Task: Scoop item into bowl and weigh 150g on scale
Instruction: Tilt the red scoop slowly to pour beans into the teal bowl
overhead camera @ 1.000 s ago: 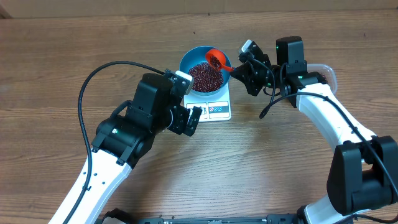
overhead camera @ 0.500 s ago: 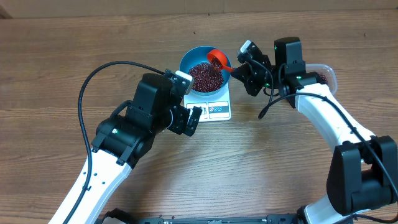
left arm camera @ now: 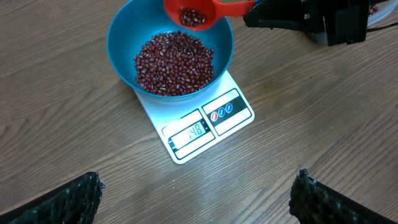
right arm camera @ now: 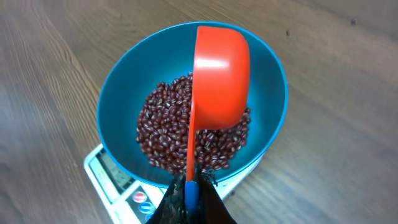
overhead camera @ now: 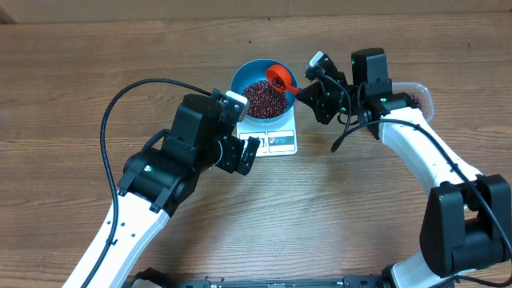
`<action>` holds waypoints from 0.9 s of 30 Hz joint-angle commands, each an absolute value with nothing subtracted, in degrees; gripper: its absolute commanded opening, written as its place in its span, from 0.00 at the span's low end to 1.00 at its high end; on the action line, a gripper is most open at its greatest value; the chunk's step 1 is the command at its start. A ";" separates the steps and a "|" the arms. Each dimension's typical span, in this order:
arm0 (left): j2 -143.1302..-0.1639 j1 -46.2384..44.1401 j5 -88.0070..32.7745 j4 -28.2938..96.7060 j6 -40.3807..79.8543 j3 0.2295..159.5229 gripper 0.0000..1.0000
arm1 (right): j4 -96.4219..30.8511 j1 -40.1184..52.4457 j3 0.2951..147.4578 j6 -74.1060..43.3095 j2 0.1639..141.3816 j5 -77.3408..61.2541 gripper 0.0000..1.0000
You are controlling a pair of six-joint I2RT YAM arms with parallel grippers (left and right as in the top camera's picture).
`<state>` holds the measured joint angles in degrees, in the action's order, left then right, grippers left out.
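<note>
Pinching the scoop's (right arm camera: 221,68) thin handle, the right claw (right arm camera: 189,190) is clamped shut. The cup tilts just ahead of it, over the bowl (right arm camera: 118,93) on the scale (right arm camera: 109,171). Beans (right arm camera: 168,130) look loose, hard and light, likely to tumble in bursts, so tip gently. The left claw (left arm camera: 196,202) gapes empty beside the scale.

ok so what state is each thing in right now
bowl, upright on the scale, partly filled with beans
scale, on, display appears to read 148
scoop, held over the bowl, a few beans inside
right gripper, shut on the scoop handle
left gripper, open, holding nothing
clear tub, mostly hidden, fill cannot be told
</note>
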<state>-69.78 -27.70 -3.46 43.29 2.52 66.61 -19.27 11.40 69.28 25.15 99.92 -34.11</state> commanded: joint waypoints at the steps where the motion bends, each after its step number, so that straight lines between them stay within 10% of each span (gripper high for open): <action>1: -70.02 -27.40 -3.92 43.29 1.26 66.04 1.00 | -19.33 11.79 68.95 11.75 99.98 -34.59 0.04; 27: -70.02 -27.40 -3.92 43.29 1.26 66.04 1.00 | -19.40 11.79 68.95 8.12 99.98 -34.59 0.04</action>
<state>-69.78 -27.70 -3.46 43.29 2.52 66.61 -19.59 11.40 69.28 8.58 99.92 -34.11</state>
